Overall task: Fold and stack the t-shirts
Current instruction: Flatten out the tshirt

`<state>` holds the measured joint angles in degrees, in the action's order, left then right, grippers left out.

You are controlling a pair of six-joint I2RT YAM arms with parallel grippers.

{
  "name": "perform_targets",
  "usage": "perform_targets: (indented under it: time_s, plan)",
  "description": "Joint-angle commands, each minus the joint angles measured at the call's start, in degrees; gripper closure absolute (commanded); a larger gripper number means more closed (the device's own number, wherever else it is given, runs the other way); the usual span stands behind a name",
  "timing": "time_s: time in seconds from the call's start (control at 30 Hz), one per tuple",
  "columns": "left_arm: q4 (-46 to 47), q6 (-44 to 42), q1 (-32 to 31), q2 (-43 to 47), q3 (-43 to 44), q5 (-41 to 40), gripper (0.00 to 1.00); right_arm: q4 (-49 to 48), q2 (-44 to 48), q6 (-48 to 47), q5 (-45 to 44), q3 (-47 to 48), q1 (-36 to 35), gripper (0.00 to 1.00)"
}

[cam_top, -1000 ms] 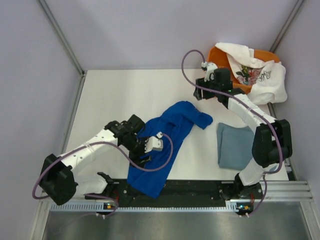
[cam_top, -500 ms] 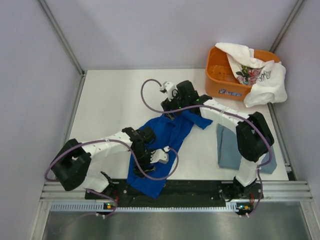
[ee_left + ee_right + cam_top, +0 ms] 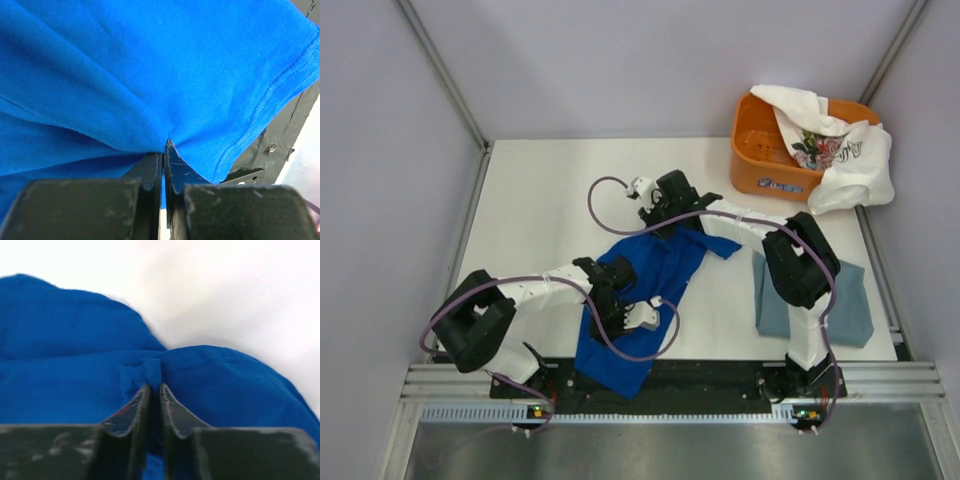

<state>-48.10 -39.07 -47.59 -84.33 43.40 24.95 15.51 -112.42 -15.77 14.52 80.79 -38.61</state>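
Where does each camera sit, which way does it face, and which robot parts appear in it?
Top external: fixed above and behind the arms, looks down at the table; both arms show.
Left wrist: on the left wrist, looks along the left tool, shut on the blue t-shirt.
Right wrist: on the right wrist, looks along the right tool, shut on that shirt's edge.
Shared: all views show the blue t-shirt.

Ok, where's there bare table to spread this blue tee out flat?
The far-left table, between the left wall and the blue tee, is bare. The right is crowded: orange basket, white tee, grey-blue tee.
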Motion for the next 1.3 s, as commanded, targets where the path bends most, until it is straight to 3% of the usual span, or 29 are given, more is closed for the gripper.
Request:
perform_targets:
  time_s: [0.0,0.17,0.37,0.53,0.97,1.27]
  plan:
    - [-1.2,0.0,-0.4,-1.0,1.2,-0.8,1.0,-1.6,0.7,0.4,-1.8,3.9,-0.7,0.97]
    - [1.2,2.9,2.2,-0.3,2.9,-14.7,1.0,-1.5,6.4,3.2,-6.3,4.4,0.5,1.0]
    - [-0.9,0.9,16.6,4.5,13.5,-19.8,1.0,-1.4,17.4,7.2,-4.2,3.8,7.2,1.0]
    - [0.8,-1.9,22.7,8.8,22.0,-24.1,1.0,-1.1,24.3,4.8,-4.3,3.6,9.9,1.0]
    - [-9.7,-7.2,26.3,12.9,57.9,-37.2,1.0,3.4,41.7,2.1,-4.1,14.7,12.2,1.0]
    - [-20.1,-8.0,25.0,17.9,75.9,-30.1,1.0,4.0,55.2,4.1,2.1,17.4,12.1,1.0]
